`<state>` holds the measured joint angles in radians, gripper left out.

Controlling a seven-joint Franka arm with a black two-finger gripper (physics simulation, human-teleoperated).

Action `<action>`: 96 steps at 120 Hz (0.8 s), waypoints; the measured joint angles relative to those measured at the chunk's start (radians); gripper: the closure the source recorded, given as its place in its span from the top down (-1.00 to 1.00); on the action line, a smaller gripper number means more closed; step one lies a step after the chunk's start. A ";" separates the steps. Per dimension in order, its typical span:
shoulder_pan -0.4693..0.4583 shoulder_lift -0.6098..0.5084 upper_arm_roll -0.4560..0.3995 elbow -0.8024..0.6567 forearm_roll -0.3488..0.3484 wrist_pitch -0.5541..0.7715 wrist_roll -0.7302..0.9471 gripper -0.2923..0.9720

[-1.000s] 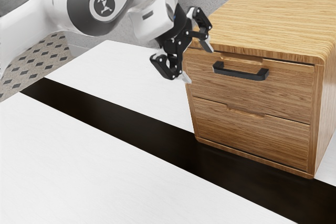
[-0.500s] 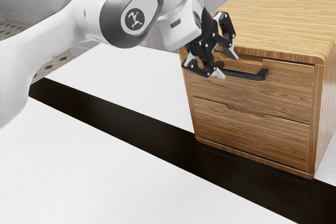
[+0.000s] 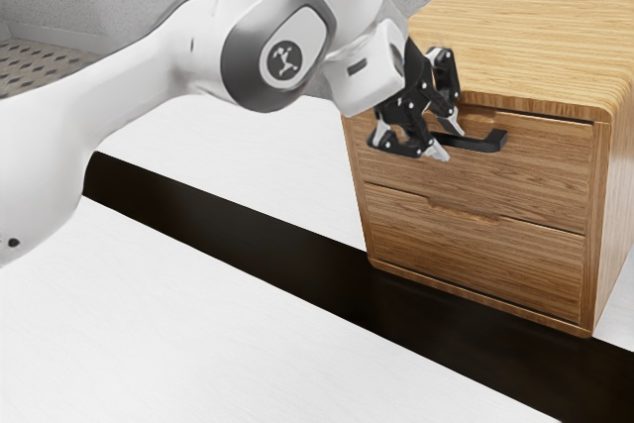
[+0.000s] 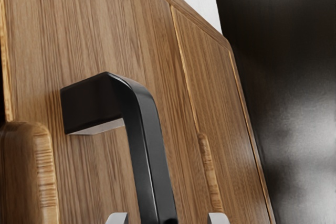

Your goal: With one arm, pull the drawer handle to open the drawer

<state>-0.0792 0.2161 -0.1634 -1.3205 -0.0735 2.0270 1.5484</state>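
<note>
A wooden cabinet (image 3: 525, 37) with two drawers stands at the exterior view's right. The top drawer (image 3: 525, 170) carries a black bar handle (image 3: 482, 142) and its front sits flush with the cabinet. My gripper (image 3: 449, 142) is at the handle's left end, open, one finger above the bar and one below it. In the wrist view the handle (image 4: 142, 140) runs close under my hand between the two pale fingertips (image 4: 116, 217), with a gap on each side.
The lower drawer (image 3: 475, 245) has no bar handle, just a small notch at its top edge. The cabinet rests on a white table (image 3: 178, 334) crossed by a black stripe (image 3: 297, 255). My arm comes in from the upper left.
My hand has moved right along the cabinet front, from the cabinet's left corner to the handle, and now straddles the bar. The drawer has not moved.
</note>
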 joint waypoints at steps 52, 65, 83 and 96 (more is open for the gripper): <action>-0.007 -0.176 0.009 -0.221 0.005 0.024 -0.013 -0.52; -0.020 -0.213 0.014 -0.268 0.005 0.039 -0.015 -0.53; -0.022 -0.277 0.006 -0.350 0.003 0.055 -0.019 -0.53; -0.058 -0.339 0.006 -0.414 0.001 0.066 -0.022 -0.54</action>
<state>-0.1374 -0.1231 -0.1575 -1.7340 -0.0720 2.0930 1.5269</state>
